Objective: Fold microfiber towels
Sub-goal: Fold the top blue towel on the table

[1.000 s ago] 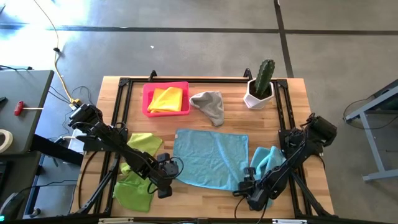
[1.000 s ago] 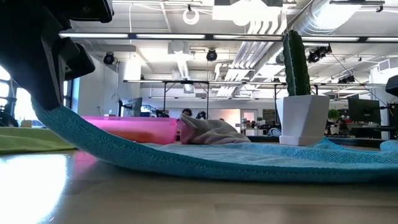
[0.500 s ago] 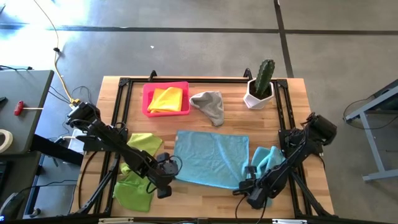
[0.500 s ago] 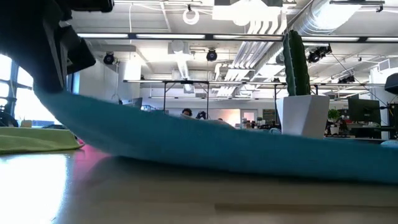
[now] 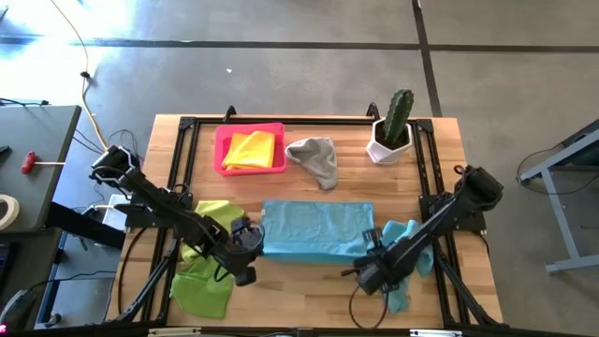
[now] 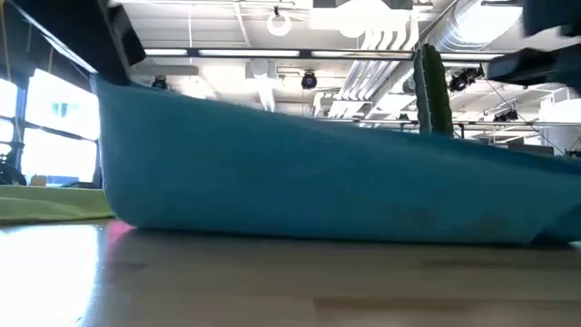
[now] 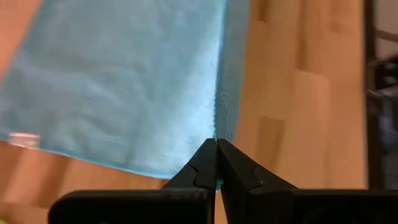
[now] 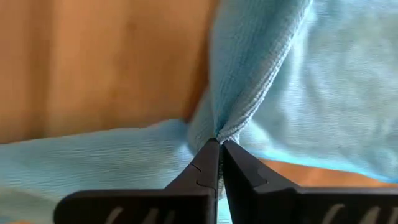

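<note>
A light blue microfiber towel point(image 5: 314, 229) is spread at the table's middle, its near edge raised and its far part on the wood; in the low view it hangs like a curtain point(image 6: 318, 173). My left gripper point(image 5: 245, 255) is shut on its near left corner and my right gripper point(image 5: 367, 271) on its near right corner. A second light blue towel point(image 5: 410, 255) lies crumpled under the right arm. A lime towel point(image 5: 217, 217) and a green one point(image 5: 200, 292) lie at the left. A yellow towel point(image 5: 251, 148) rests in the pink tray point(image 5: 221, 159), with a grey towel point(image 5: 316, 157) beside it. My left gripper pinches the light blue towel's near left corner point(image 7: 216, 132) between its two shut fingers, slanting down from the near left. The edge runs up from the fingertips, lifted off the wood. My right gripper pinches the near right corner point(image 8: 227, 124), bunched into folds, between its shut fingers, coming from above. That corner is raised while the towel's far part lies on the table.
A white pot with a cactus point(image 5: 390, 131) stands at the far right. Black frame rails point(image 5: 423, 168) run along the table's sides. Bare wood point(image 5: 309, 290) shows along the near edge, in front of the raised towel.
Both grippers have risen and gone toward the table's far edge. The right one has taken hold of the near right corner, which lay flat a second ago. The towel's near edge has been lifted and carried over its far part, which has stayed on the table.
</note>
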Controlling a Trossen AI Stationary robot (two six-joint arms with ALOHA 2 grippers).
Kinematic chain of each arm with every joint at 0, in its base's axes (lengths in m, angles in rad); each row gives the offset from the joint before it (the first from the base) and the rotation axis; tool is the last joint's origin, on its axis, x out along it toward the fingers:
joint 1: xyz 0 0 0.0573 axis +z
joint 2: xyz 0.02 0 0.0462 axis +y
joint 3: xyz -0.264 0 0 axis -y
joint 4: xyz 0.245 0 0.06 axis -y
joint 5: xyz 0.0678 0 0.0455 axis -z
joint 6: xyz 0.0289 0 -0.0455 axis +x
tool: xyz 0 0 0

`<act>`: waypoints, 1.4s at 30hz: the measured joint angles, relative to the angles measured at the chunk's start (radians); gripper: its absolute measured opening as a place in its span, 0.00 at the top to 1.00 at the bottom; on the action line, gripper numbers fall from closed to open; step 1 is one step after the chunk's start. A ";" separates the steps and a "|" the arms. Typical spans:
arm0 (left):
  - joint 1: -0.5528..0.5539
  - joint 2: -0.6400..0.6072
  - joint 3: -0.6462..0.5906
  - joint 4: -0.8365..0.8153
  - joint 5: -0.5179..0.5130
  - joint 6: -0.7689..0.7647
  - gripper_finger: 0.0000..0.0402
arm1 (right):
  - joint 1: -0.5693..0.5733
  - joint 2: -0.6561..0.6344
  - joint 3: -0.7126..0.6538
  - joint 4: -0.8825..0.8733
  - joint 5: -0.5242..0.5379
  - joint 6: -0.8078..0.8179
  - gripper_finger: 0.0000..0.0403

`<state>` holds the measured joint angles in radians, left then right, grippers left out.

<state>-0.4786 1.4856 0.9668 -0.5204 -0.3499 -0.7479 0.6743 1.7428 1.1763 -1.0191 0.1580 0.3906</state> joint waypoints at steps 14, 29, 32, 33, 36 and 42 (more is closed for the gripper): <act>0.179 0.010 -0.036 -0.059 -0.112 0.154 1.00 | -0.253 -0.003 -0.067 -0.066 0.072 -0.308 1.00; 0.355 0.010 -0.070 -0.038 -0.158 0.296 1.00 | -0.450 -0.097 -0.125 0.017 0.075 -0.536 1.00; 0.382 0.010 -0.070 -0.038 -0.175 0.315 1.00 | -0.498 -0.098 -0.137 0.049 0.075 -0.570 1.00; 0.389 0.010 -0.070 -0.038 -0.188 0.315 1.00 | -0.512 -0.097 -0.148 0.062 0.075 -0.576 1.00; 0.409 0.010 -0.070 -0.041 -0.190 0.341 1.00 | -0.546 -0.097 -0.179 0.077 0.072 -0.583 1.00; 0.436 0.049 -0.071 -0.039 -0.178 0.362 1.00 | -0.571 -0.097 -0.211 0.106 0.041 -0.585 1.00</act>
<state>-0.0426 1.5346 0.8960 -0.5593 -0.5284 -0.3856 0.1029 1.6455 0.9649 -0.9129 0.1993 -0.1945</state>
